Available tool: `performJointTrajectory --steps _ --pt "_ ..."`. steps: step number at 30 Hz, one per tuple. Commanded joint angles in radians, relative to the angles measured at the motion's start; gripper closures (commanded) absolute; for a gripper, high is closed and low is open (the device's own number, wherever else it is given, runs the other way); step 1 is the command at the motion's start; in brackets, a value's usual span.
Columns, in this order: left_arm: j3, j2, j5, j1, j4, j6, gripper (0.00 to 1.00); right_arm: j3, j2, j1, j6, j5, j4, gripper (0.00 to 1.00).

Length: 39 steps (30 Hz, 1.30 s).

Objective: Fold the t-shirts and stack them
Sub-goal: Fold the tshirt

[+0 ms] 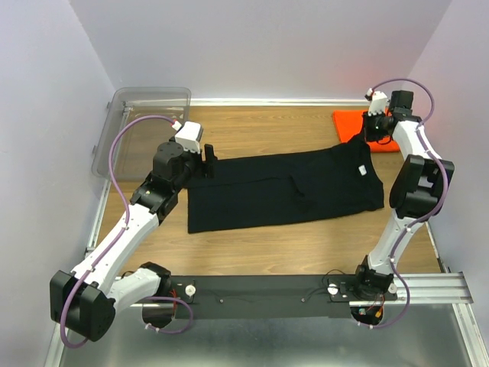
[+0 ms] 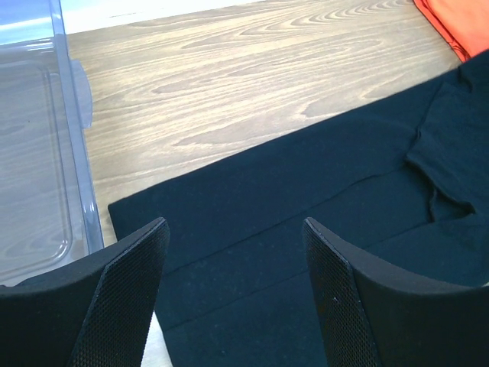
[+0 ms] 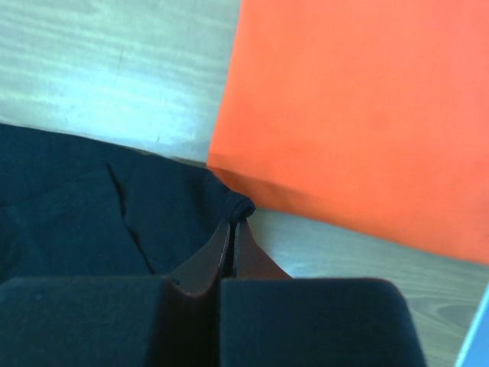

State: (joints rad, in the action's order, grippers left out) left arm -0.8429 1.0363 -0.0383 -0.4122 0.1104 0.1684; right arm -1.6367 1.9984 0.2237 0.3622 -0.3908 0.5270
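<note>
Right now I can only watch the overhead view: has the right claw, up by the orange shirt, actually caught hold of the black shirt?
Observer: Yes. Its wrist view shows the right claw shut, pinching a small bunched corner of the black t-shirt beside the orange t-shirt.
Operator: And the other one? I can't make it out.
Observer: The left claw is open over the black t-shirt's other end, gripping nothing.
Operator: Anything close by?
Observer: The clear bin, its wall just beside that shirt corner.
</note>
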Motion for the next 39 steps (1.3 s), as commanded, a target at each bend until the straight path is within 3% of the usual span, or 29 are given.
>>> performJointTrajectory --steps 1,10,29,33,34,37,39 --pt "0.01 -0.009 -0.011 0.006 0.0 -0.013 0.21 -0.057 0.016 -0.014 -0.028 0.052 -0.032 0.99" --pt "0.005 -0.001 0.003 0.023 -0.003 -0.018 0.21 -0.11 0.043 -0.087 -0.035 0.088 -0.035 1.0" --pt "0.008 0.002 0.029 0.044 -0.012 -0.015 0.21 -0.396 0.211 -0.213 -0.12 0.288 -0.042 0.98" --pt "0.011 0.01 0.067 0.052 -0.021 -0.012 0.21 -0.408 0.243 -0.215 -0.127 0.311 -0.041 0.85" --pt "0.011 0.011 0.074 0.053 -0.023 -0.009 0.21 -0.41 0.246 -0.216 -0.128 0.32 -0.042 0.7" --pt "0.01 0.033 0.109 0.055 -0.034 -0.001 0.21 -0.405 0.241 -0.215 -0.134 0.368 -0.042 0.47" --pt "0.004 0.06 0.133 0.055 -0.034 0.006 0.21 -0.388 0.223 -0.216 -0.129 0.382 -0.045 0.42"
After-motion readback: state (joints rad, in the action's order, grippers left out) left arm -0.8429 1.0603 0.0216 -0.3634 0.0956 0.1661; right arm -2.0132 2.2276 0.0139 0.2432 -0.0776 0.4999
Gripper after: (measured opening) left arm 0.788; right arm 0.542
